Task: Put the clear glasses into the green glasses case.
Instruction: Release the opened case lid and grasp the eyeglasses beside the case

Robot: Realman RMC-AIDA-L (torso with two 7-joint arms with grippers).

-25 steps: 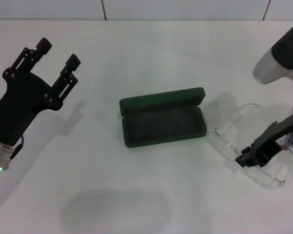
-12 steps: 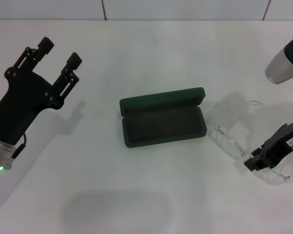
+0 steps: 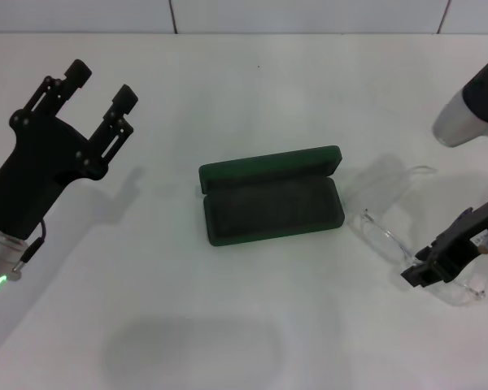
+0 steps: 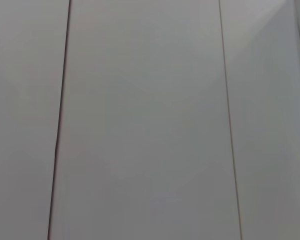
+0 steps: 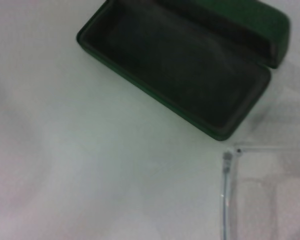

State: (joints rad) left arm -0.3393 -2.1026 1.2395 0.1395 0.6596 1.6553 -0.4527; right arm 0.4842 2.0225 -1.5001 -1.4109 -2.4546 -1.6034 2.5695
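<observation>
Right gripper [image 3: 427, 266] jaws look part open around the front of the clear glasses [image 3: 394, 236], at the bridge between the lenses; exact contact is hard to make out through the clear plastic. Left gripper [image 3: 98, 85] jaws spread wide, empty, raised well left of the green glasses case [image 3: 272, 205].

Risks: grip is not closed yet, so the frame may swing or slip out on lifting. The arms look unfolded, so they could catch the case rim or lid.

Glasses: fully transparent, on the white table [image 3: 252, 81], just right of the case, not touching. Case open, lid back, lining dark, nothing inside.
</observation>
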